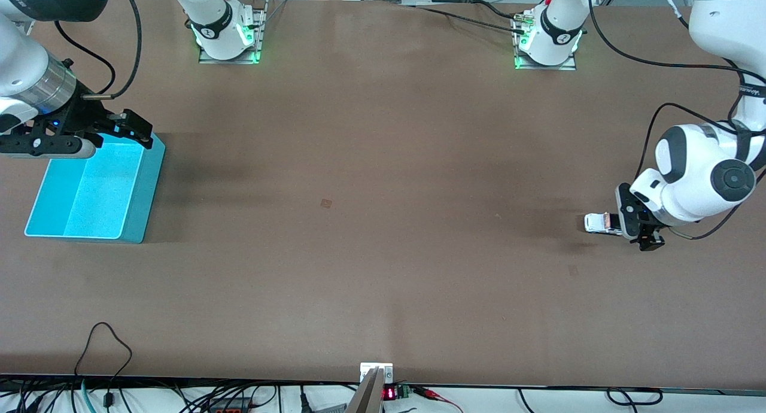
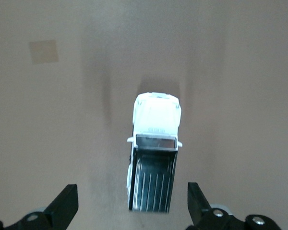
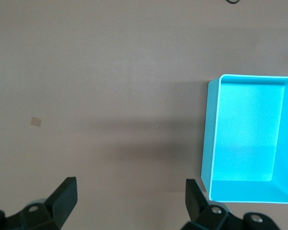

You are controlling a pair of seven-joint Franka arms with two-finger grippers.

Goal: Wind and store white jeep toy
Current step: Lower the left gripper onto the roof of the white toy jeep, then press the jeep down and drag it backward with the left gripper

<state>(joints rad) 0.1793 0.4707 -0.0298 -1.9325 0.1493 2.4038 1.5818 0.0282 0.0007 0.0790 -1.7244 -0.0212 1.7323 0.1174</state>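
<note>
My left gripper (image 2: 132, 211) sits low at the left arm's end of the worktop with its jaws spread as wide as they go and nothing between the pads; the two black fingertips (image 2: 65, 203) stand either side of the rear of the white jeep toy (image 2: 153, 158), apart from its flanks as far as I can tell. The jeep rests on its wheels on the bare worktop (image 1: 383, 233), close to that short edge and about midway between the camera-side edge and the bases' edge, with its white bonnet pointing away from the wrist and toward the right arm's end. My worry is the close: the jeep sits slightly off the midline of the jaws, so one pad may touch first and roll or swivel it, leaving a skewed grip on the ribbed black rear. If I catch only the tail, it could pivot or drop once lifted. Winding needs the wheels dragged backwards on the worktop; press too lightly and they skid, too hard and the toy may squirt out. My right gripper (image 3: 129, 206) waits, equally wide and empty, over the rim of the turquoise bin (image 1: 140, 197) at the right arm's end, well apart from the jeep.
</note>
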